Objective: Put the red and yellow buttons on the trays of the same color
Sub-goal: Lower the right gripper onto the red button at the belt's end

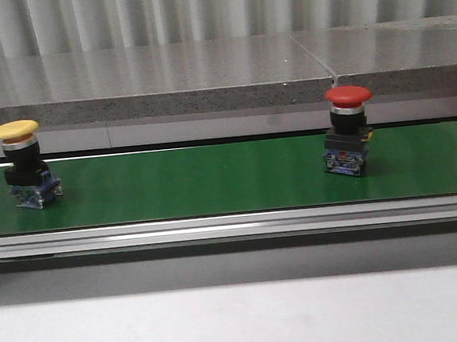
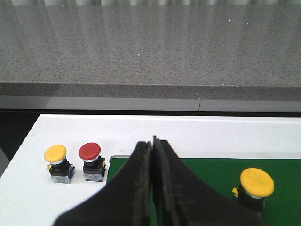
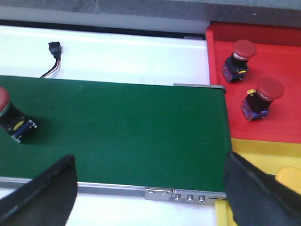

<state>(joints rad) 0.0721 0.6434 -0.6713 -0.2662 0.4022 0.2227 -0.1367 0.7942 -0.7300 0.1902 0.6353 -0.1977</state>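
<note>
I see a green belt point(image 1: 213, 180) carrying two buttons well apart: a yellow button point(image 1: 23, 161) at its left end, a red button point(image 1: 349, 140) right of centre, both upright, with bare belt between them

Left gripper point(image 2: 153, 146): fingers pressed together, nothing between them, tips over the belt's end edge. Ahead and to one side of the tips the yellow button sits on the belt point(image 2: 256, 183); to the other side, off the belt on the white table point(image 2: 70, 136), stand a second yellow button point(image 2: 57, 160) and a second red button point(image 2: 91, 157), just beside each other. White surface beyond the tips is bare up to the grey ledge point(image 2: 150, 89)

Right gripper point(image 3: 150, 188): fingers spread wide, empty, straddling the belt's near rail point(image 3: 178, 194). Red button at the picture's edge, partly cut off point(image 3: 11, 117). Past the belt's end lies the red tray point(image 3: 277, 117) holding two red buttons point(image 3: 240, 59) point(image 3: 258, 96), apart from each other. The yellow tray point(image 3: 254, 150) adjoins it, close by one finger. A black cable end point(image 3: 54, 52) lies on the white beyond the belt
</note>
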